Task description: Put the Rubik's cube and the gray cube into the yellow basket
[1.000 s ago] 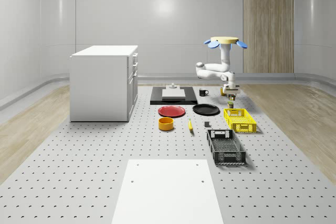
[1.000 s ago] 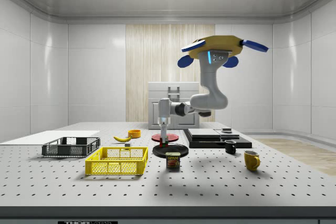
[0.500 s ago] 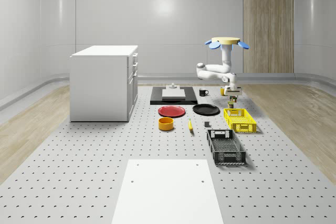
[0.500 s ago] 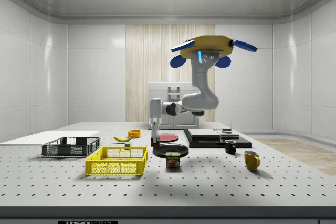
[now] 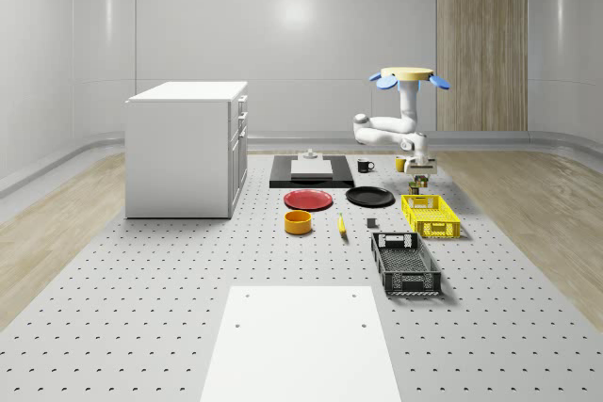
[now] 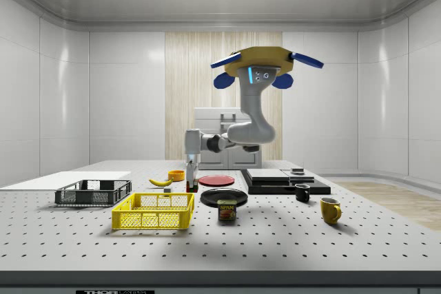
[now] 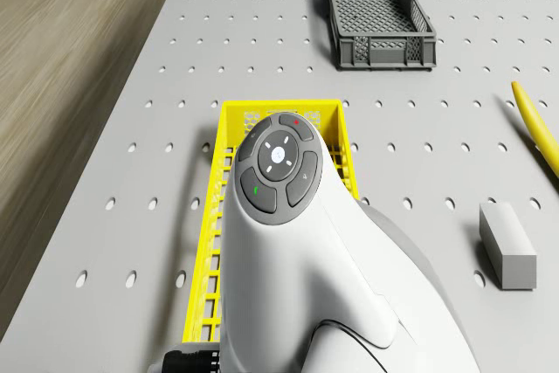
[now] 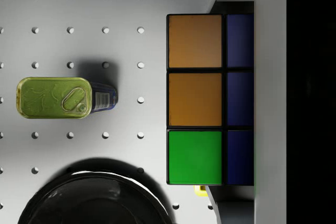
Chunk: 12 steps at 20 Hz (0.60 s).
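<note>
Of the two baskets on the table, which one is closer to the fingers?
The yellow basket; the gripper hangs near its end, while the black basket lies farther along.

The bench (image 5: pixel 141 308) is matt gray metal, dotted all over with small holes. The yellow basket (image 7: pixel 332 141) looks like plastic mesh, and so does the dark crate (image 7: pixel 376 6). The Rubik's cube (image 8: pixel 197 100) has smooth, flat stickers with black edges. The can (image 8: pixel 55 98) has a shiny metal lid with a pull ring. The black plate (image 8: pixel 94 198) is glossy. The arm (image 7: pixel 297 277) is smooth white plastic with a soft shine. The floor (image 5: pixel 57 223) beside the bench looks like pale wood.
</note>
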### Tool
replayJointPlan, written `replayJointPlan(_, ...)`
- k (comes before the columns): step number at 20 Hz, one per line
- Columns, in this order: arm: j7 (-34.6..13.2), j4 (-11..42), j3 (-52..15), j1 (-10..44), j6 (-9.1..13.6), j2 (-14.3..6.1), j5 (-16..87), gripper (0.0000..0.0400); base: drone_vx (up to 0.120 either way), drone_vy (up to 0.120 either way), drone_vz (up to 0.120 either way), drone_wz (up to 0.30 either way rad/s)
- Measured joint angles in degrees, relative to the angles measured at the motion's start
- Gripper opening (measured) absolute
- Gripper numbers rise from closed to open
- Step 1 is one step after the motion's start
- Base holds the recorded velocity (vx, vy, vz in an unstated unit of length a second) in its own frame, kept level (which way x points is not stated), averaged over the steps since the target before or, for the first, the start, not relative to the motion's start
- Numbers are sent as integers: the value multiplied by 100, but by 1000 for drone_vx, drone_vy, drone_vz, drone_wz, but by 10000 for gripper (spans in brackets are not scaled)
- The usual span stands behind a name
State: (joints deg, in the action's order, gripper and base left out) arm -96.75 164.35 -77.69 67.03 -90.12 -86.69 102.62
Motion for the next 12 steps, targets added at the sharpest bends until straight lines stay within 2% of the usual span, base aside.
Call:
replayJointPlan(4, -4, -1, -4, 6, -23, -24, -10, 325, 120, 0, -10, 0)
replayJointPlan(7, -7, -2, -6, 10, -39, -42, -17, 325, 120, 0, -120, 0)
replayJointPlan(9, -9, -2, -8, 12, -49, -53, -21, 325, 120, 0, -40, 0)
replayJointPlan(12, -12, -3, -10, 16, -64, -69, -28, 325, 120, 0, -120, 0)
